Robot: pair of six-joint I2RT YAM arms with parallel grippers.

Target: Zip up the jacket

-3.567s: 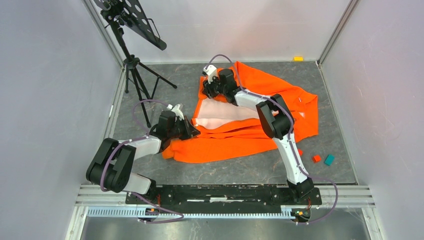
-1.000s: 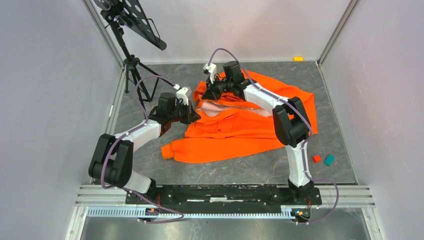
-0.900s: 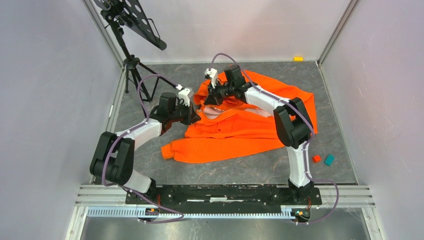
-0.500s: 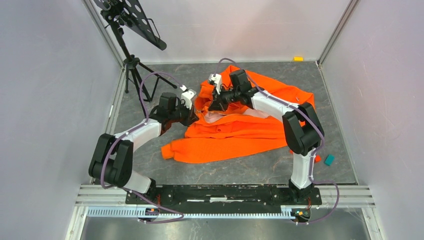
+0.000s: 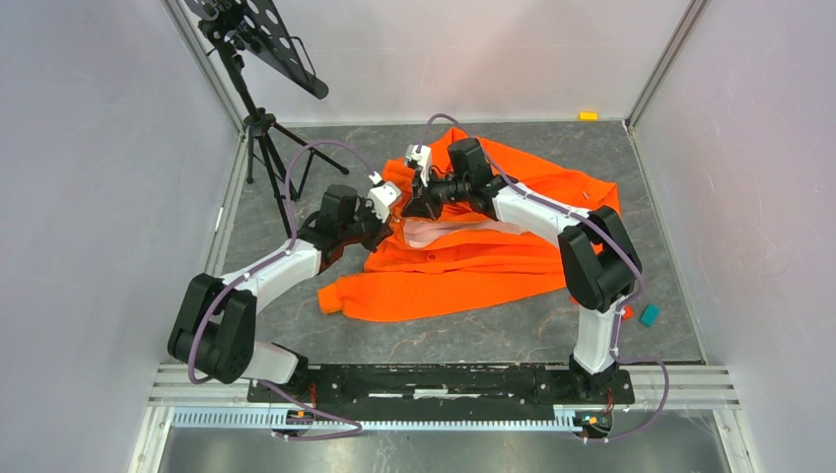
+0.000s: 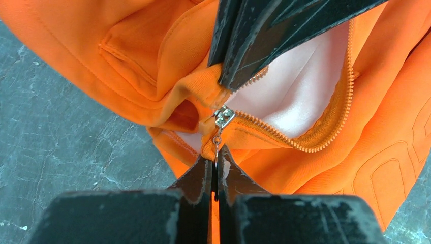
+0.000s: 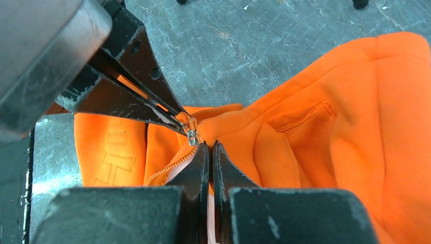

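Two grippers meet at one spot on the jacket [image 5: 493, 251]. The left gripper [image 6: 214, 168] is pressed together on the thin zipper pull [image 6: 217, 145] that hangs from the slider [image 6: 223, 116]. The right gripper [image 7: 208, 148] is clamped on the orange edge just beside this slider. From there the jacket spreads out behind the right gripper, rumpled, on a grey marbled table [image 5: 444, 330] between pale walls [image 5: 89, 197].

The left wrist view shows us best the open zipper teeth [image 6: 325, 140] and the pale lining [image 6: 300, 91] past the slider. Only the top view shows a black music stand [image 5: 266, 39] far beyond the left gripper, a yellow block [image 5: 589, 115] at the far edge, and a teal block [image 5: 649, 315] near the right arm's base.

Stitched letter outlines [image 7: 114, 152] lie on the cloth, but we cannot read the word.
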